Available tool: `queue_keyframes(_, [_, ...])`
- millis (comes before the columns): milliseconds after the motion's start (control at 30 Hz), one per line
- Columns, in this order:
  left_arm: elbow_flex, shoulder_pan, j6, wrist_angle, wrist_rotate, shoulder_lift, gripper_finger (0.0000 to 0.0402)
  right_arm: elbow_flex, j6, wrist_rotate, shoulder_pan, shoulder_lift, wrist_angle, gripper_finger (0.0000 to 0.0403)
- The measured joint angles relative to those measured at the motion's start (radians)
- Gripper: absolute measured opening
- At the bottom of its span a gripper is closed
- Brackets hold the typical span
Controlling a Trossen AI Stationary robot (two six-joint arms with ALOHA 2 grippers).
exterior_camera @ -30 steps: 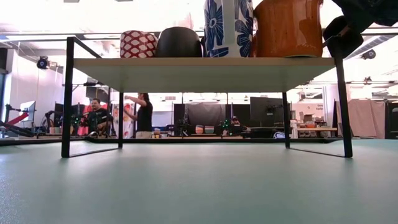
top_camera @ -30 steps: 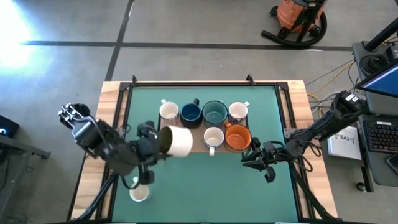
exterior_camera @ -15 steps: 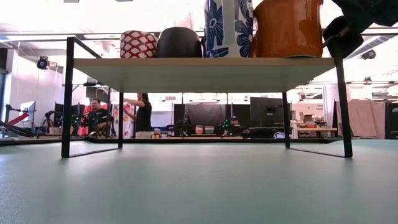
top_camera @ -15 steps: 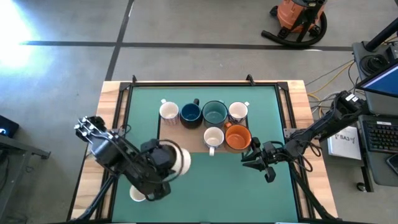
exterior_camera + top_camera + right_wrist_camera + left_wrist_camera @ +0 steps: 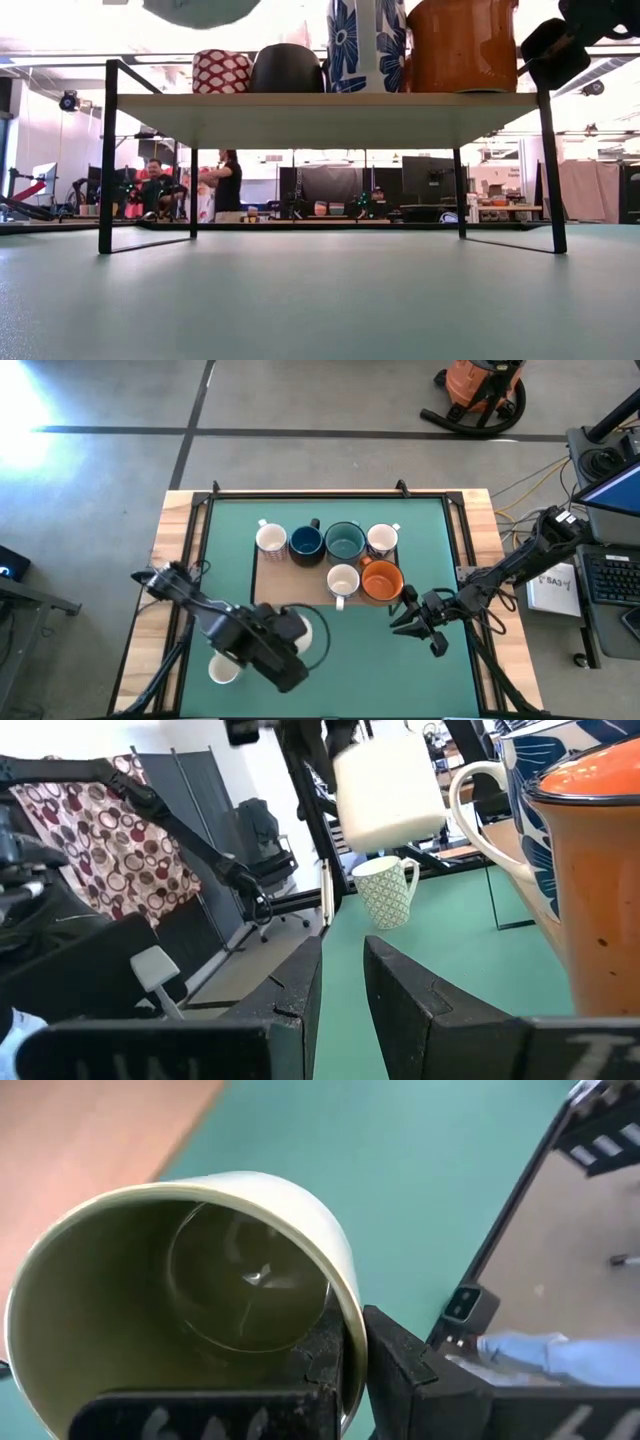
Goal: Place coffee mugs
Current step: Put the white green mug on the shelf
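We are pinching a cream mug (image 5: pixel 190 1290) by its rim in the left gripper (image 5: pixel 283 643), risking a slip because the thin-edge grip is holding its whole weight.

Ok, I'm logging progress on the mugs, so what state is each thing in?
Left tool: shut on the cream mug's rim.
Cream mug: held in the air above the mat.
Right tool: open, empty.
Patterned mug: upright on the mat.
Orange mug: upright on the shelf.
Navy mug: upright on the shelf.
Teal mug: upright on the shelf.
White mugs: upright on the shelf.
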Motion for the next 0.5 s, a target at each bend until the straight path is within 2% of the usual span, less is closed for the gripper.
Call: queue_keyframes(500, [-0.001,0.061,-0.013,0.022,0.154,0.17,0.001,0.0,0.0,-0.002,0.0,0.0,-0.001,0.0068])
